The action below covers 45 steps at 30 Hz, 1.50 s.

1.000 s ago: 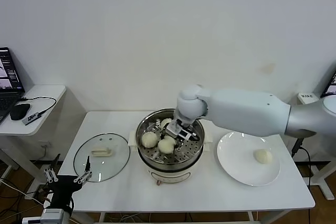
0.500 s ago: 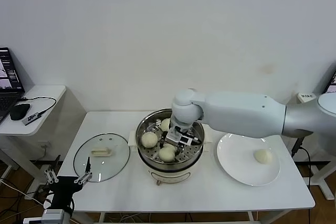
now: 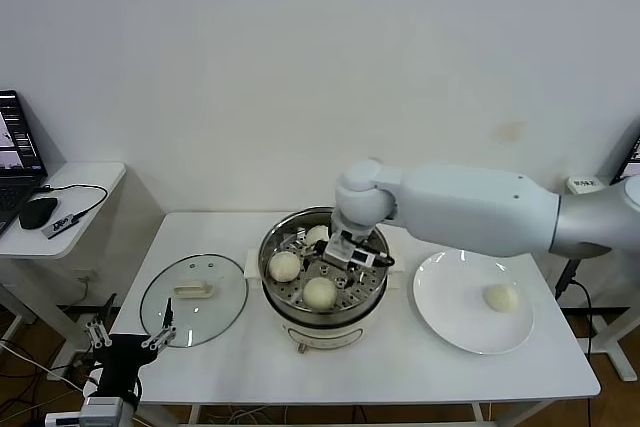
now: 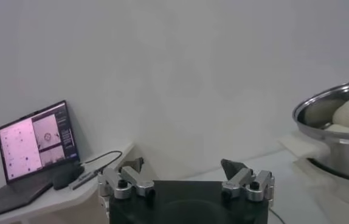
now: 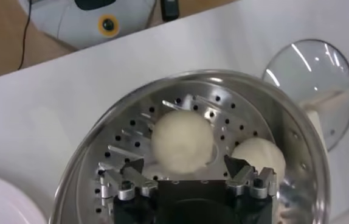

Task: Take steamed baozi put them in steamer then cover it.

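Note:
The steamer [image 3: 300, 319] stands mid-table with three baozi on its perforated tray: one [image 3: 285, 265] on the left, one [image 3: 320, 291] at the front, one [image 3: 316, 235] at the back. My right gripper [image 3: 347, 253] hangs open just above the tray. In the right wrist view its fingers [image 5: 183, 165] spread wide around the front baozi [image 5: 182, 141], which lies free below them, with a second bun [image 5: 256, 155] beside it. A fourth baozi [image 3: 501, 297] rests on the white plate [image 3: 450, 322]. The cover [image 3: 194, 297] lies flat left of the steamer. My left gripper [image 3: 130, 339] is parked open, raised off the table's left corner.
A side desk [image 3: 70, 187] with a laptop [image 4: 34, 140] and a mouse stands to the left. The left wrist view shows the steamer's rim [image 4: 338, 100] off to one side. The right arm reaches across the table above the gap between plate and steamer.
My right gripper has gone from shut on a baozi to open. The bun now lies on the tray at the front, and the gripper has risen slightly. The left arm has not moved.

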Motion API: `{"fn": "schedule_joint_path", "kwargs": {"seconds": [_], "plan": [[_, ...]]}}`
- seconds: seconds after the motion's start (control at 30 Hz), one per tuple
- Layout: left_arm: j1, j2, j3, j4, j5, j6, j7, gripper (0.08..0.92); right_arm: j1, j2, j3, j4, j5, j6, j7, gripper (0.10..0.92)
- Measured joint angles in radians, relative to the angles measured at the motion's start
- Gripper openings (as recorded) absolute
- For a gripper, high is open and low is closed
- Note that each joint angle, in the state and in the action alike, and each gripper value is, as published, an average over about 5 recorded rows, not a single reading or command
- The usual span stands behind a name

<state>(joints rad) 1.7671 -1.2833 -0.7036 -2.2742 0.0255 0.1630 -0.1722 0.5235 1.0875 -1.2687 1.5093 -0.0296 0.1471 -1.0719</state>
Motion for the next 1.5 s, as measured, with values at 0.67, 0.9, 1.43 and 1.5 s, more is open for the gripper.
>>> {"fn": "schedule_joint_path", "kwargs": {"seconds": [0.67, 0.9, 1.43, 1.5], "plan": [[-0.029, 0.041, 0.021, 0.017, 0.007, 0.003, 0.004, 0.823, -0.042, -0.381, 0.194, -0.008, 0.044, -0.263, -0.033, 0.823], [-0.036, 0.050, 0.042, 0.025, 0.016, 0.005, 0.005, 0.823, -0.168, -0.528, 0.290, -0.033, 0.011, -0.312, -0.043, 0.823], [-0.027, 0.059, 0.033, 0.026, 0.018, 0.010, 0.007, 0.823, -0.592, -0.604, 0.612, -0.177, -0.146, -0.315, -0.030, 0.823], [-0.023, 0.058, 0.029, 0.024, 0.018, 0.011, 0.007, 0.823, -0.623, -0.590, 0.639, -0.203, -0.165, -0.312, -0.025, 0.823]]}}
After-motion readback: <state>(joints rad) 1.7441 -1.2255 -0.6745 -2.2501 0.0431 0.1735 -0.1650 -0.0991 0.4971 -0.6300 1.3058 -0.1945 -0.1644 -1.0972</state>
